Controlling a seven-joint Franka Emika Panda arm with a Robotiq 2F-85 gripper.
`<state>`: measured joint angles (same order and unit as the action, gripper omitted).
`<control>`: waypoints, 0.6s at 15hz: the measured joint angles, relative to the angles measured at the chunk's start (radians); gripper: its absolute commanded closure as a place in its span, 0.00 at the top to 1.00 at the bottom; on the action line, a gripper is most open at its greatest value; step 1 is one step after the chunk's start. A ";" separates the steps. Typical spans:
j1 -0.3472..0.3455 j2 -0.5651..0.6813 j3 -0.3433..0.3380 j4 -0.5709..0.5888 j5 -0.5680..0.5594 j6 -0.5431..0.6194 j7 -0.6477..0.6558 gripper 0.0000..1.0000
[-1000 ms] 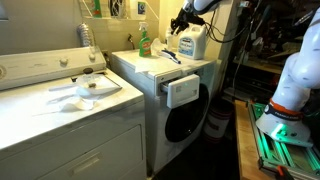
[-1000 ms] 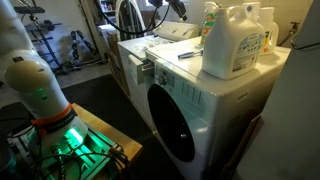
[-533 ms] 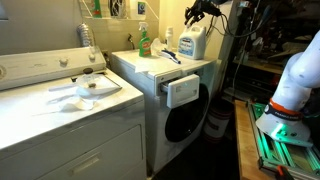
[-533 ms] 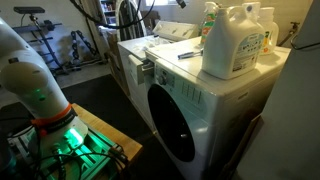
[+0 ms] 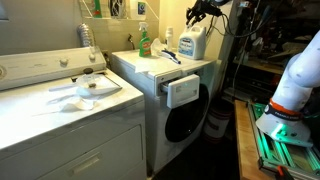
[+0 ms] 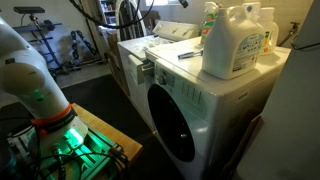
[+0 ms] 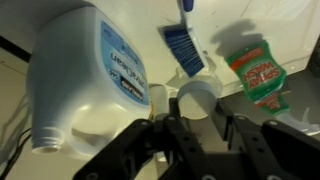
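I hold the gripper (image 7: 190, 125) above the detergent jug (image 7: 85, 75), jaws closed on its white cap. Beside the jug: a blue brush (image 7: 183, 48), a green bottle (image 7: 258, 75).

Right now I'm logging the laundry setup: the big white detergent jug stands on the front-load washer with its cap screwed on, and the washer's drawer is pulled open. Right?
One thing is off: the detergent jug has no cap; the wrist view shows its open neck, with the white cap held in my gripper. The jug does stand on the washer, and the drawer is pulled open.
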<state>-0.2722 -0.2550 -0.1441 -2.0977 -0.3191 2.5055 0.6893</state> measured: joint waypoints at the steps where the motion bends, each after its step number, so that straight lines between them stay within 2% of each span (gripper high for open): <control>1: -0.029 0.001 0.010 0.017 -0.038 -0.029 0.041 0.13; 4: -0.086 -0.001 0.017 0.083 -0.121 -0.175 0.130 0.13; 9: -0.104 -0.009 0.010 0.172 -0.136 -0.427 0.174 0.13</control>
<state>-0.3757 -0.2641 -0.1339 -1.9259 -0.4553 2.0782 0.8636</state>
